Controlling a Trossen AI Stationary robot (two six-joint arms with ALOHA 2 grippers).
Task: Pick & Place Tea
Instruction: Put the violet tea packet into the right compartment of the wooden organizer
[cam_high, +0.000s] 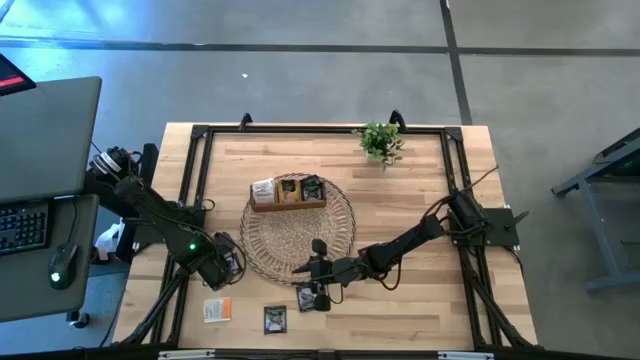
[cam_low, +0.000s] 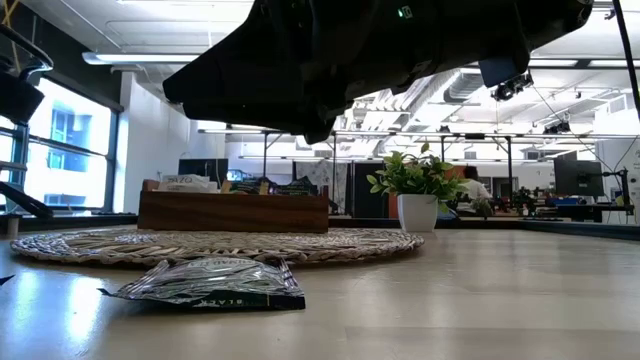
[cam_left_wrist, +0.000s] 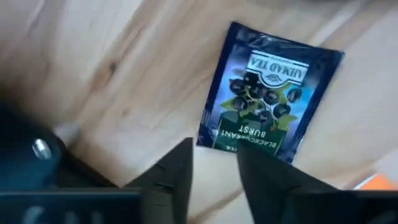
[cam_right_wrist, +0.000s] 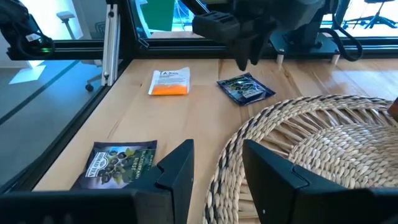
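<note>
Blk arms (cam_high: 400, 243), cables, green LED (cam_high: 192, 246).

Bench (cam_high: 400, 215): light wood planks, edged by a black metal frame.
Woven mat (cam_high: 335, 240): round, pale, lying at the bench's middle.
Wooden tray (cam_high: 290, 203): brown, divided, resting on the mat's far part.
Potted plant (cam_high: 381, 142): small, green, in a white pot, upright near the far edge, right of the tray.
Keyboard (cam_high: 22, 226): black, on a grey desk left of the bench.
Mouse (cam_high: 62, 266): dark, just near of the keyboard.
</note>
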